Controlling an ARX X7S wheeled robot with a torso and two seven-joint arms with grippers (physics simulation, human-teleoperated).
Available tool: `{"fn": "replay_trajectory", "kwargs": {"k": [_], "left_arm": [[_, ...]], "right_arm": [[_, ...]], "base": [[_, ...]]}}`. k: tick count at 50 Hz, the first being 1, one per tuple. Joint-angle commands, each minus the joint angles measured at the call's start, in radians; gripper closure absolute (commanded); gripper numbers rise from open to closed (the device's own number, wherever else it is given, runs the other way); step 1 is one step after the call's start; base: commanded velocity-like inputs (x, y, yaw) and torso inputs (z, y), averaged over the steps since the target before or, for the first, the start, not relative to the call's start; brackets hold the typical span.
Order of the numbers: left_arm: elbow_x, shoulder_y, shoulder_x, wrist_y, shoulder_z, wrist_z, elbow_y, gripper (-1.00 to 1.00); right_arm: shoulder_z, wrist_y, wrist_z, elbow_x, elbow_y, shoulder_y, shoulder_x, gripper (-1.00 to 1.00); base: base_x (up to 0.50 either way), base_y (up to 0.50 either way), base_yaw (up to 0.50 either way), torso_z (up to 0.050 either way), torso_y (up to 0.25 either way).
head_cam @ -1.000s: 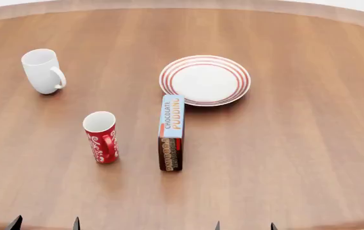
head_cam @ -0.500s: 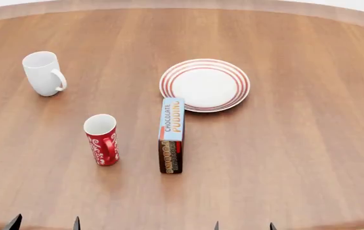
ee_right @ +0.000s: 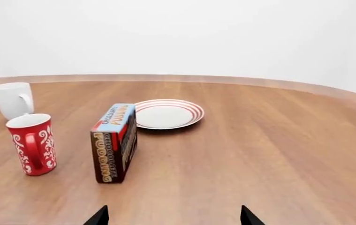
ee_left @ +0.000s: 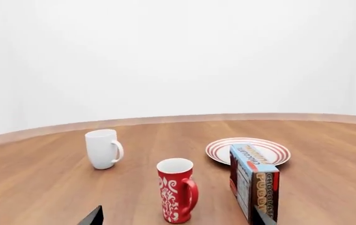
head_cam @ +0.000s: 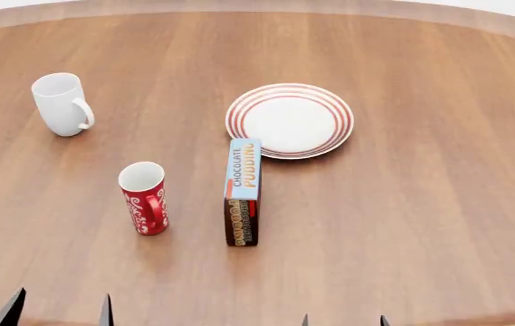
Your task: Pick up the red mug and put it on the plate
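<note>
The red mug (head_cam: 144,197) stands upright on the desk (head_cam: 420,224), free of both hands, its white inside showing and its loop handle turned to the right and toward the robot. In the left wrist view the red mug (ee_left: 177,190) shows its white ornamental pattern on the side, with the handle facing the pudding box.

Taking the red mug as landmark: the chocolate pudding box (head_cam: 243,191) stands on its long narrow edge just beside it on the robot's right, apart from it, with bare wood between the 2. The plate (head_cam: 290,120), white with red rings around its rim, lies farther from the robot than the mug and to the right, past the far end of the box; the box's far end comes close to the plate's rim, and whether they touch cannot be told. The plate holds nothing. A plain white mug (head_cam: 62,103) stands upright well beyond the red mug and to its left, well apart.

Nearer the robot than the red mug, at the desk's near edge, the left hand (head_cam: 58,311) shows only 2 dark fingertips, spread apart, gripping nothing. The right hand (head_cam: 343,320) sits well to the right of the mug; its 2 tips are also parted and empty.
</note>
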Motion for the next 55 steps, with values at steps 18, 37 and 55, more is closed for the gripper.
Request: {"fn": "replay_trajectory", "kwargs": {"k": [18,37,55], "left_arm": [[0.042,-0.033,-0.017,0.318,0.027,-0.075,-0.137,-1.00],[0.053,-0.052,-0.022,0.444,0.038,-0.122,-0.198,-1.00],[0.036,-0.055,-0.034,0.449,0.058,-0.129,-0.200,-1.00]], "right_arm": [[-0.038,-0.018,0.022,0.033,0.005,0.002,0.031,-1.00],[-0.055,-0.015,0.038,0.049,0.000,0.003,0.046,-1.00],[-0.082,-0.032,0.069,0.018,0.000,0.001,0.061,-1.00]], "base": [[0.00,0.00,0.00,0.000,0.000],[0.00,0.00,0.00,0.000,0.000],[0.00,0.00,0.00,0.000,0.000]]}}
